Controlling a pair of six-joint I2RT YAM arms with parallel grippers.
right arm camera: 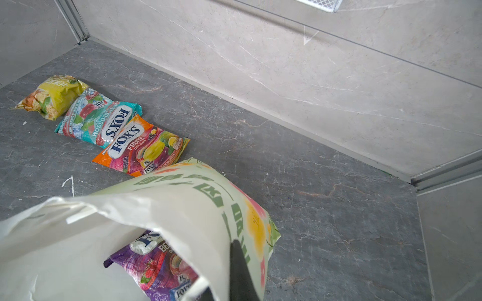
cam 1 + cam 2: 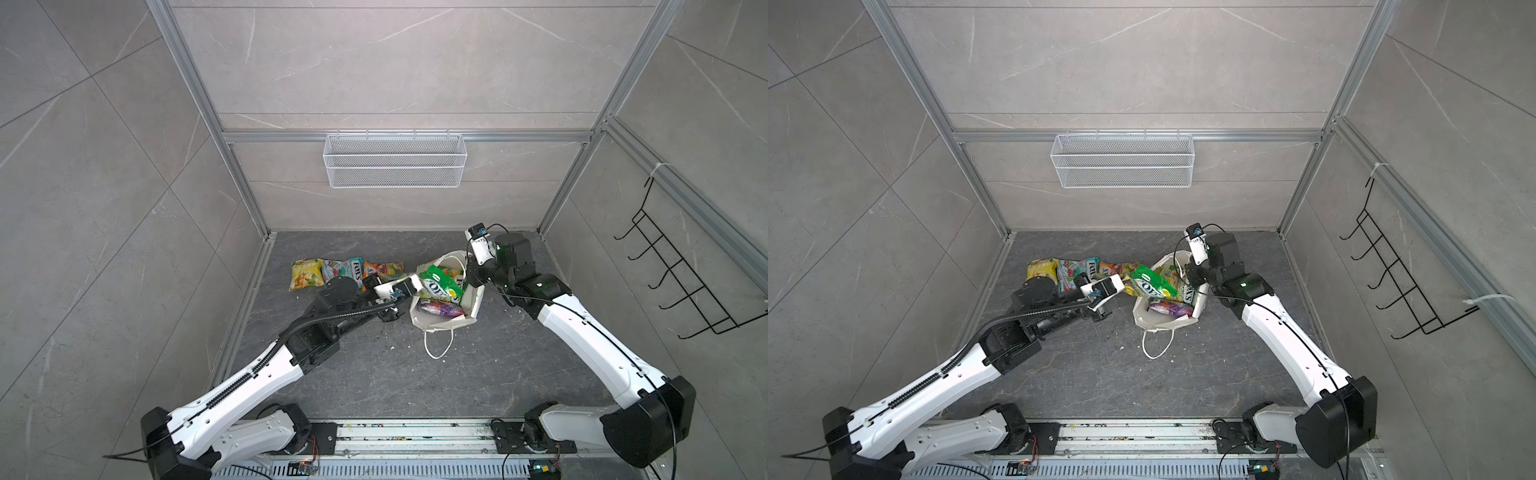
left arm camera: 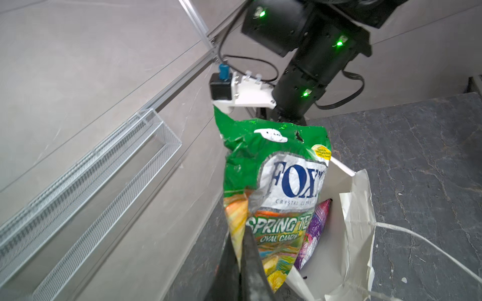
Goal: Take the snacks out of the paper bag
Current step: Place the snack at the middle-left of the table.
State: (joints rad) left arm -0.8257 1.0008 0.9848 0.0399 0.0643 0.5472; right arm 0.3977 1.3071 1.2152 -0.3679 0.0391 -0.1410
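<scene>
In both top views the paper bag (image 2: 473,305) stood open on the dark floor (image 2: 374,374), right of centre, its cord handle (image 2: 436,345) trailing on the near side. The left gripper (image 2: 419,286) was clamped on the green packet (image 2: 440,282), held above the bag's mouth. The right gripper (image 2: 471,284) pinched the bag's far-right rim. Left of the bag a yellow packet (image 2: 306,274), a teal-red packet (image 2: 343,269) and an orange packet (image 2: 384,269) lay in a row.

From the left wrist, black fingers (image 3: 250,265) were closed tight on the green packet's edge, with a purple packet (image 3: 315,226) inside the bag behind it.

From the right wrist, one finger (image 1: 240,268) pressed the bag's printed wall, and the purple packet lay within
</scene>
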